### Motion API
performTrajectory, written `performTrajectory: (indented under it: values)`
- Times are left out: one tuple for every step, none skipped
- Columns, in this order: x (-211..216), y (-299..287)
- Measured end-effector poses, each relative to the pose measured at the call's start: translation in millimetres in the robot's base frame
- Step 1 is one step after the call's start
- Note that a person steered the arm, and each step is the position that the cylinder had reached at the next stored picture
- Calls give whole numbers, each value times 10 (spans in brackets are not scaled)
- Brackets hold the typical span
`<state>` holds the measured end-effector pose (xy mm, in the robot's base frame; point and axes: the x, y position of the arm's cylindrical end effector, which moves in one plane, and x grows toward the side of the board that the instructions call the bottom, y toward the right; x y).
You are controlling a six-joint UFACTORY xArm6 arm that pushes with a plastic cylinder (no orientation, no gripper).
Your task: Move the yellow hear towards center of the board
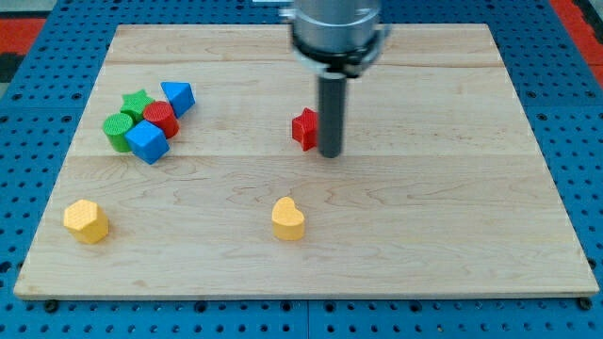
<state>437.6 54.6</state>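
I am looking down at a pale wooden board (pixel 452 217) with visible grain and faint plank seams, resting on a blue surface (pixel 28 141) with a raised grid texture. My arm ends in a smooth, straight dark rod hanging from a grey cylindrical housing at the view's top; there is no hand to open or close, only my tip (pixel 330 154), which sits near the board's middle. Touching or just beside the rod on the view's left is a small red block (pixel 304 128), its shape partly hidden and hard to make out.

The yellow heart-shaped block (pixel 288 219), matte with rounded lobes, lies toward the view's bottom, below my tip and slightly to the view's left, clearly apart from it. A second yellow block (pixel 86 221) (angular, perhaps six-sided) sits near the bottom left corner.

At the upper left, five blocks huddle together, touching: a green star-shaped block (pixel 138 102), a green round block (pixel 117 131), a red round block (pixel 161 120), a blue cube (pixel 147 141) and a blue triangular block (pixel 178 96).
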Motion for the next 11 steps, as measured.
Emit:
performTrajectory:
  values:
    - [-252, -49]
    - [-329, -634]
    - [-298, -1287]
    - [-319, -1566]
    - [-336, -1368]
    - [-330, -1329]
    - [-290, -673]
    - [267, -34]
    - [1019, 232]
    - [1352, -296]
    - [1226, -932]
